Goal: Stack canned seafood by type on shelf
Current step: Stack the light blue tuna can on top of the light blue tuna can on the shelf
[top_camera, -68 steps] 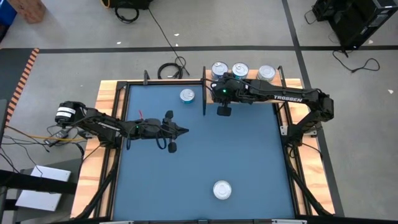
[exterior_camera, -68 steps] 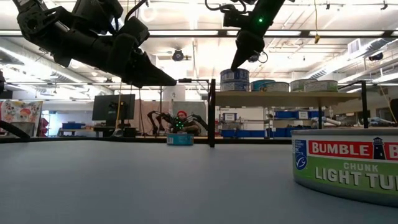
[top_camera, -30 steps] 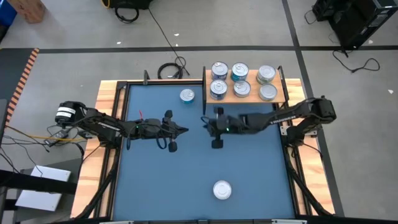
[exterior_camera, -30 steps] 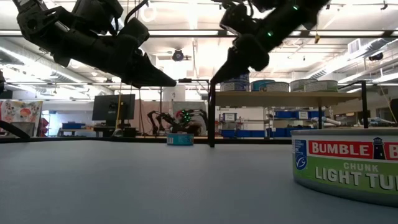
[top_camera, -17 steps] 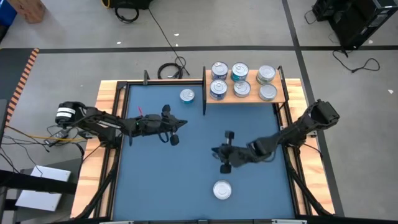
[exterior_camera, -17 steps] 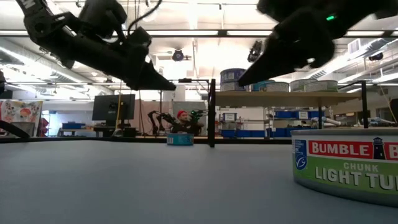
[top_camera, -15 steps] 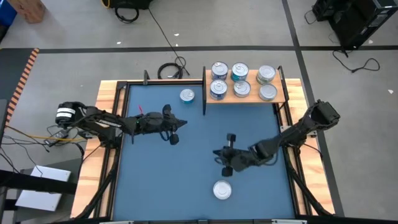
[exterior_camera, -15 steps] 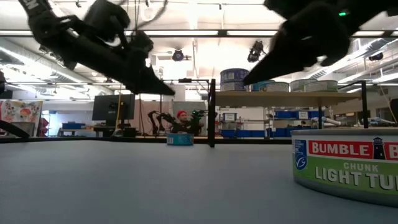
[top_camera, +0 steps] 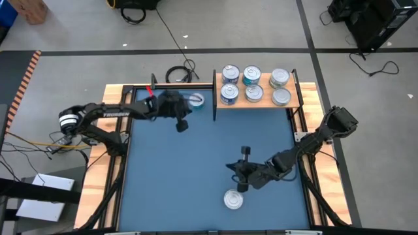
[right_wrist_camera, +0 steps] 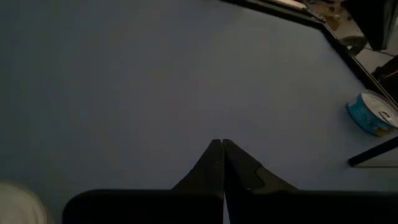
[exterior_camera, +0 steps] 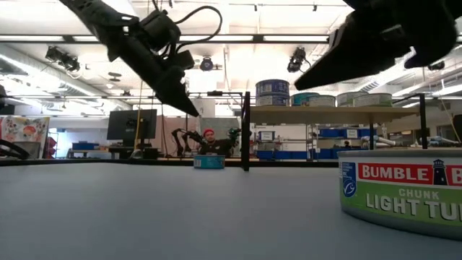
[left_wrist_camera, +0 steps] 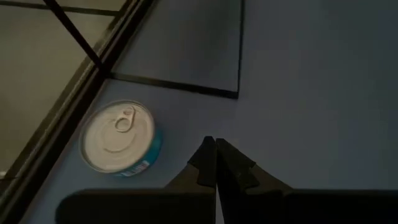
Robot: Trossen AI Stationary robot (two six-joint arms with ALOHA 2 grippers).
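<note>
The left gripper [top_camera: 185, 112] hangs above the far left part of the blue mat [top_camera: 196, 163], its fingers [left_wrist_camera: 214, 163] pressed together and holding nothing. A blue-sided tin [left_wrist_camera: 119, 138] stands on the mat just beside this gripper, close to the black frame [left_wrist_camera: 74, 121] at the mat's edge. The right gripper [top_camera: 230, 166] hangs over the near half of the mat, its fingers [right_wrist_camera: 222, 163] also pressed together and empty. A second tin [top_camera: 233, 199] with a green label stands on the mat near the front edge, near the right gripper but apart from it. The shelf [top_camera: 258, 99] stands at the far right edge of the mat and carries 6 tins [top_camera: 251, 93] with silver tops: 3 in the far row, 3 in the near row.
</note>
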